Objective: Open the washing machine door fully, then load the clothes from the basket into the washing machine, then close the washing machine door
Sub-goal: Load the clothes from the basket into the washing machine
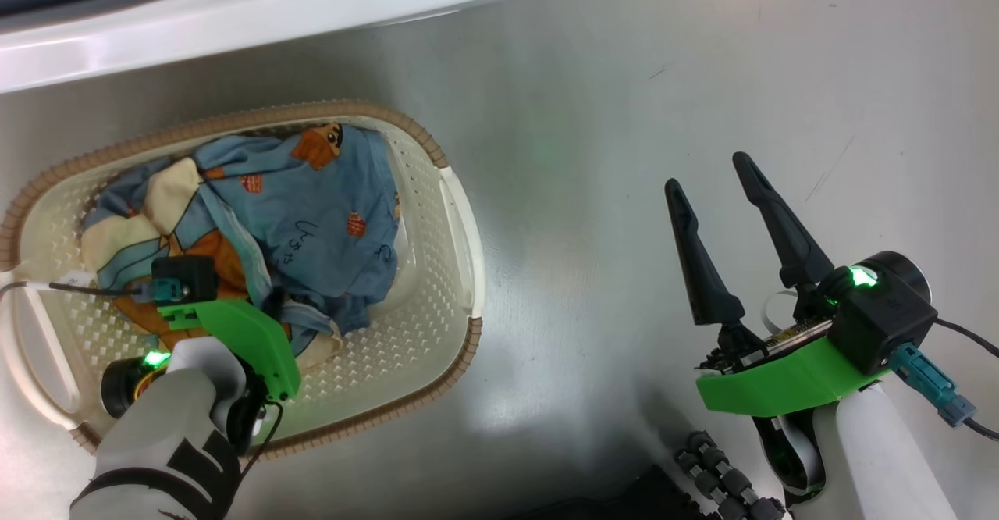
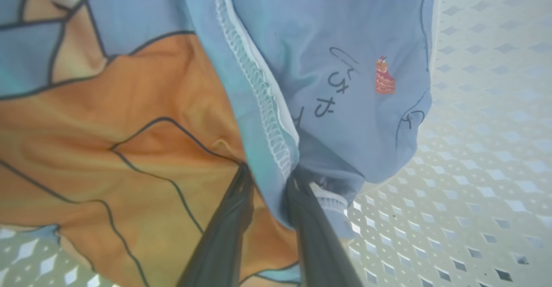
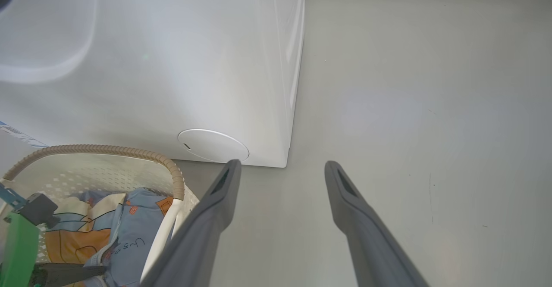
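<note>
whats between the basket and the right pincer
A bare stretch of grey floor, nothing on it, seen in the head view between the basket and the open right pincer.

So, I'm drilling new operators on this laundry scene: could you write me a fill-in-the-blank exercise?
The light blue printed clothes lie in a cream perforated plastic basket with a ____ rim.
The left gripper pinches a fold of the ____.
The right gripper, over the grey floor, has its jaws ____.
Missing words: brown; clothes; open.

Green wrist brackets (image 1: 780, 389), pale forearms (image 1: 890, 457) (teal cable plugs (image 1: 930, 381)).
</note>
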Motion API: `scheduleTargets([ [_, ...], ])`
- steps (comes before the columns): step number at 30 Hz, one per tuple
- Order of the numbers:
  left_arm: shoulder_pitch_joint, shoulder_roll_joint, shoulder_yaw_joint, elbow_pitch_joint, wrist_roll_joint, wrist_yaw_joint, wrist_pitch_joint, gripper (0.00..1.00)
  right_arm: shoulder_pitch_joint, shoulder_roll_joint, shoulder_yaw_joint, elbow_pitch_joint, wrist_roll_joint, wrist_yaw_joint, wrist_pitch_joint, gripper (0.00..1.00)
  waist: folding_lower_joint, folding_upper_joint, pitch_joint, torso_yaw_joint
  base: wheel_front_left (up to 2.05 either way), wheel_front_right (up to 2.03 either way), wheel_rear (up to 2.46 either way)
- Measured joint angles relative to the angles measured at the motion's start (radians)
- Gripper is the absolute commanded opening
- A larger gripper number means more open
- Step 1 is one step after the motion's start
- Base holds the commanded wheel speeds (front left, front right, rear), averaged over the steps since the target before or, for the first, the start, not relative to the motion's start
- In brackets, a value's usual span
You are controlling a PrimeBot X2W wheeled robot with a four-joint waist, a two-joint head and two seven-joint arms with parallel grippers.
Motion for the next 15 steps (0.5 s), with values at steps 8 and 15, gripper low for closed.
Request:
scheduleTargets([
  [8,0.000,0.000,-0.012,0.001,-0.016,0.000,-0.007,0.00,-0.006,0.000,0.002,0.007,0.000,0.000,0.000,1.00,0.0000,0.0001,-0.011,0.006,0.00,0.00,0.00],
  [15,0.006,-0.001,-0.025,-0.004,-0.045,0.000,-0.007,0.00,-0.020,0.000,0.002,0.020,0.000,0.000,0.000,1.00,0.0000,0.0000,-0.048,0.012,0.00,0.00,0.00],
])
